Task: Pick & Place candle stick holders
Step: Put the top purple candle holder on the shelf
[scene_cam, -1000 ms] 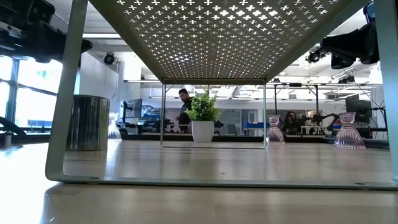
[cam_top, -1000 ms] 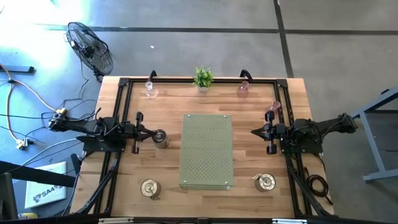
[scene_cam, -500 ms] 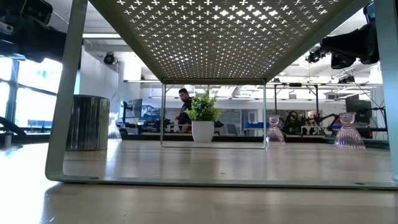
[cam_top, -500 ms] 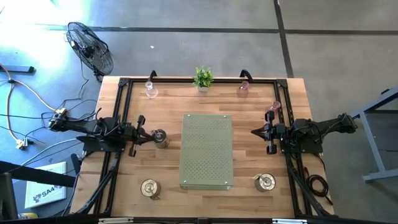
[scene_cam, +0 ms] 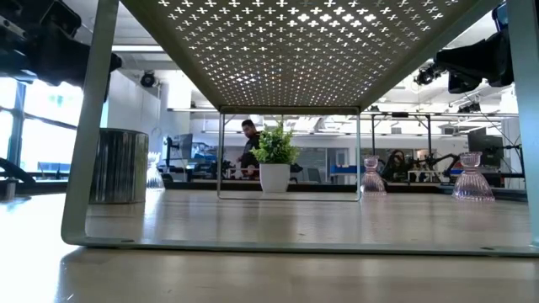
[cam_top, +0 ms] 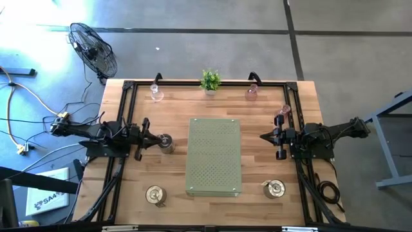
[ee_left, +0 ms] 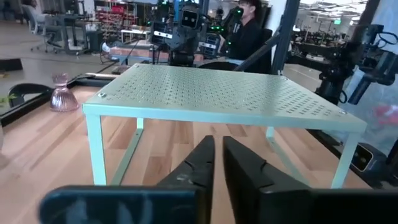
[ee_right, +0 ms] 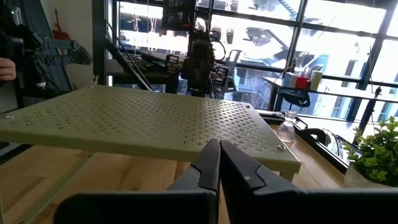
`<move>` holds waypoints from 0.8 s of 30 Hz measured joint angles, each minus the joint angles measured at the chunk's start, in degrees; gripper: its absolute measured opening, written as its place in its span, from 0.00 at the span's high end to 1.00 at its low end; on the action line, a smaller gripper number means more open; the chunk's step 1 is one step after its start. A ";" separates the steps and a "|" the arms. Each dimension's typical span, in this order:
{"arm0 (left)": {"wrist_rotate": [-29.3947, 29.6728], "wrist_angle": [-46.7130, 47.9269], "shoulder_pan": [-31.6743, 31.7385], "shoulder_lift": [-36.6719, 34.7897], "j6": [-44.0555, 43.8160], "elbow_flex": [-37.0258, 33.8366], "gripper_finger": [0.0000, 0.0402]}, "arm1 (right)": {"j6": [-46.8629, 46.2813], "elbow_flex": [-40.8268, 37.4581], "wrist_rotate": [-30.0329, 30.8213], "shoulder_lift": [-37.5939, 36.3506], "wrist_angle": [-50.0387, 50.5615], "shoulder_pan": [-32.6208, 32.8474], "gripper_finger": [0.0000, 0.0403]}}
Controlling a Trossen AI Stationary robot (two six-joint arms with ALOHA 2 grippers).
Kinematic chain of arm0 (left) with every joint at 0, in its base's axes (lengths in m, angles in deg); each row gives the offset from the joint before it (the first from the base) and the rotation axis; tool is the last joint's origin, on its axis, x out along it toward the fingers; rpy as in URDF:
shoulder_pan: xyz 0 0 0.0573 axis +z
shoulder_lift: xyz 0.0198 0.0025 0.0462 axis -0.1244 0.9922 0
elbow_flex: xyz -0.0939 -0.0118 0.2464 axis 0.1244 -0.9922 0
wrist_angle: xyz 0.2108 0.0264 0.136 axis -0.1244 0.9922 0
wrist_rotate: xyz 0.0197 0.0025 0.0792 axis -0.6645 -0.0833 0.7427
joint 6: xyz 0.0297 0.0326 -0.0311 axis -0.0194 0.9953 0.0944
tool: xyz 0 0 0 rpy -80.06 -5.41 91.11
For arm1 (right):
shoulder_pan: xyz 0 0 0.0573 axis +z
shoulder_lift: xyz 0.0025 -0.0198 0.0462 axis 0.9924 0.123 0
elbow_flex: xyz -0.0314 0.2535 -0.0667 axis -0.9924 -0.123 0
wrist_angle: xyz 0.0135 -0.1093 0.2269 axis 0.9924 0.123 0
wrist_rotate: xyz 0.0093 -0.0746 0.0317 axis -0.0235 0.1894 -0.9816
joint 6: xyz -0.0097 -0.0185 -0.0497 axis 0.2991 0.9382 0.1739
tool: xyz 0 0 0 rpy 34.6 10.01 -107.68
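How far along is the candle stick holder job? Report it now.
Done: nothing that shows; the green shelf top is bare. In hand: nothing. The left gripper sits beside one silver holder; the right gripper waits shut and empty across the shelf. Left: all six, on the table: two more silver holders and three glass holders.

Pale green perforated shelf [cam_top: 214,156], dotted with small holes. Light wood table [cam_top: 174,174], striped planks, black frame. Shiny silver holders [cam_top: 154,194]; pink glass holders [cam_top: 252,93]. Green plant [cam_top: 210,80], white pot. Dark arms.
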 joint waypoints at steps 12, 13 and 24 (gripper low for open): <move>4.33 0.39 0.00 0.00 -0.23 0.23 0.53 | 0.20 0.00 0.44 -0.01 -0.04 0.00 0.99; 4.33 0.39 0.00 0.00 -0.23 0.23 0.51 | 0.20 0.00 0.41 0.00 -0.04 -0.02 1.00; 4.16 -0.12 0.00 0.00 -0.23 0.23 0.48 | -7.00 0.00 1.51 -0.01 -5.72 -0.01 0.99</move>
